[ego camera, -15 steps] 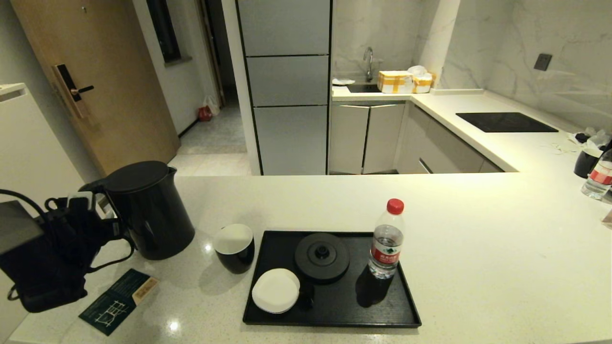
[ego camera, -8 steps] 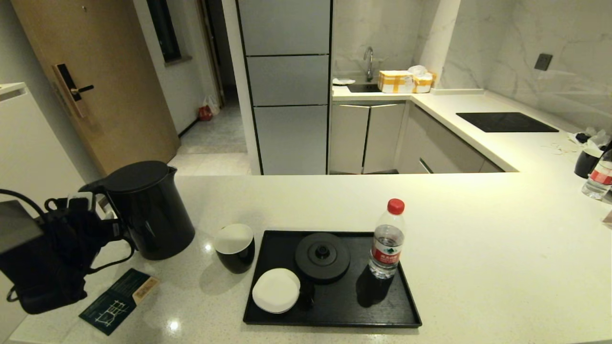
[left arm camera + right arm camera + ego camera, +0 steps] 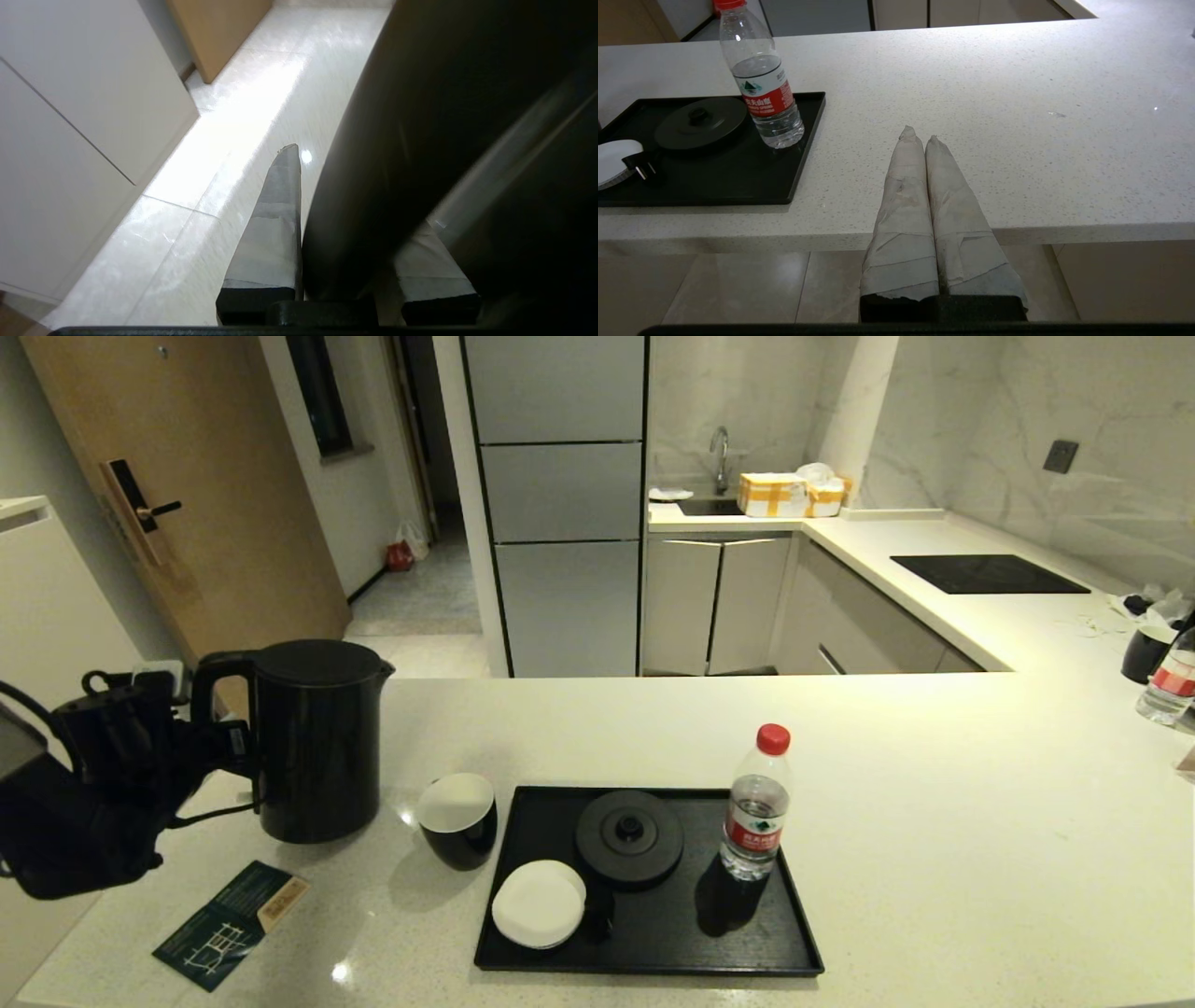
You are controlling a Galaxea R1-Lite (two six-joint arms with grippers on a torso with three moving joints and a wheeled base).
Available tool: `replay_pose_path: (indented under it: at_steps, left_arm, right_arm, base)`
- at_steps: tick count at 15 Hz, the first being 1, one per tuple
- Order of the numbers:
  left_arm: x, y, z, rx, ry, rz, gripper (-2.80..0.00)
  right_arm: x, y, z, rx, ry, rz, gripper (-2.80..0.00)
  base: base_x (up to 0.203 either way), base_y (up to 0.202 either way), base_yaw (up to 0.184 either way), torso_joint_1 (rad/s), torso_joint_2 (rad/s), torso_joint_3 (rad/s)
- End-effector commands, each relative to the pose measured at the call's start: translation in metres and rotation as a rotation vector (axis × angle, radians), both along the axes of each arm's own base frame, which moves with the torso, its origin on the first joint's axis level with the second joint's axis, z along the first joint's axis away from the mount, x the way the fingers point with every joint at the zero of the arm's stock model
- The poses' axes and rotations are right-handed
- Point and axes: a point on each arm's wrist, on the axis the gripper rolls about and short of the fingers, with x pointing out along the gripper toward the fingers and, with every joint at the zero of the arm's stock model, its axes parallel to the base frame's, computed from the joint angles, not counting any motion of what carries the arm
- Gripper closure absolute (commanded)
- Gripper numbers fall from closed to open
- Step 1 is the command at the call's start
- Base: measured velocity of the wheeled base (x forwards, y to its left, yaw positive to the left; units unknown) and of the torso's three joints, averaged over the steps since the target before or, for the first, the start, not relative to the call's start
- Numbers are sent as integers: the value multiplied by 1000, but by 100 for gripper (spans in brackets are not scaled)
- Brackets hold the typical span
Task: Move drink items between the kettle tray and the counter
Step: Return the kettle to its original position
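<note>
Head view — glossy black kettle (image 3: 316,742) is tipping and lifting off the counter (image 3: 934,821), left hand (image 3: 229,747) clamped on its loop handle.

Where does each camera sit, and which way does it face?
Head view: high, facing forward and down at the counter; left tool on the kettle handle.
Left wrist view: behind its fingers, which clamp the handle.
Right wrist view: above the counter edge; right tool shut.
Shared by head and right wrist views: bottle, tray.
</note>
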Motion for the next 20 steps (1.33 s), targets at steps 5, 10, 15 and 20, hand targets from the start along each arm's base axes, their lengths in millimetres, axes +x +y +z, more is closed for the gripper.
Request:
replay_pose_path:
  at_steps: [5,10,15,20]
  left_arm:
    - [-1,-14,43,27,-107,1,0]
    - [-5,-36,74,-3,-125,-41,0]
    - [-2,-85,125,-38,-180,-64,0]
    - [2,-109,145,-40,-186,-70,0]
  right_arm:
    - [0,0,0,0,1,0,0]
    - [0,0,0,0,2,0,0]
    - [0,0,0,0,0,0,0]
    - [0,0,0,0,0,0,0]
  base:
    - [0,0,0,0,0,0]
    - [0,0,0,0,0,0]
    - [0,0,0,0,0,0]
    - [0,0,0,0,0,0]
